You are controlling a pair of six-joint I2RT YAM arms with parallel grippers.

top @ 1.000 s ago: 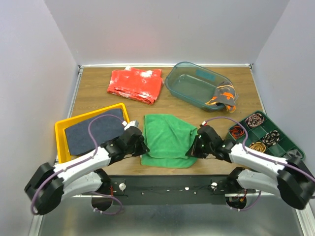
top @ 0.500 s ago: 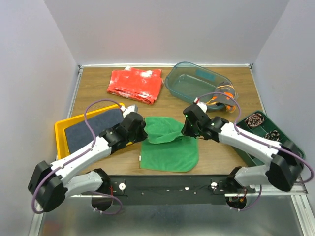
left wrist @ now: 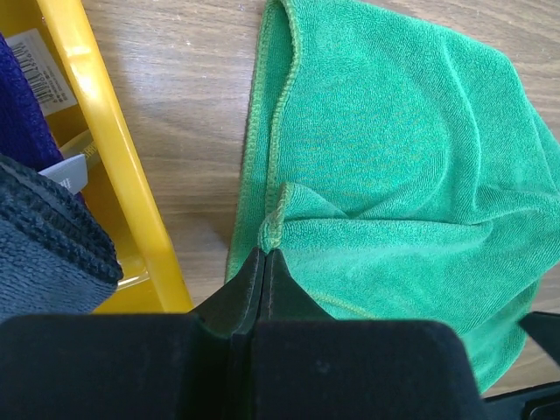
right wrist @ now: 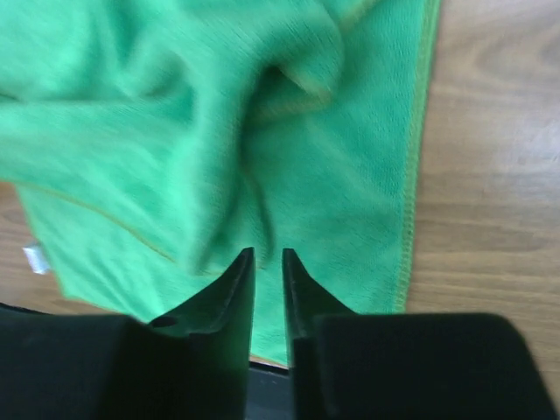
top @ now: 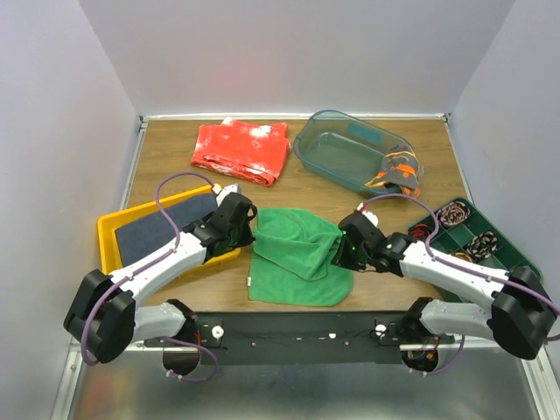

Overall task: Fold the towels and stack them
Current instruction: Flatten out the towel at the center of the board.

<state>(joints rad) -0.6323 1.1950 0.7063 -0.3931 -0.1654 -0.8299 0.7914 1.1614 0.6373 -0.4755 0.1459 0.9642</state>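
The green towel lies rumpled on the counter at centre frame. The left claw is clamped on its left hem, beside the yellow tray. The right claw hovers over its right side, slightly parted.

Left arm extends from lower left toward centre frame, wrist low. Left gripper jaws pressed together, pinching a fold of the green towel. Right arm extends from lower right. Right gripper jaws stand narrowly apart.
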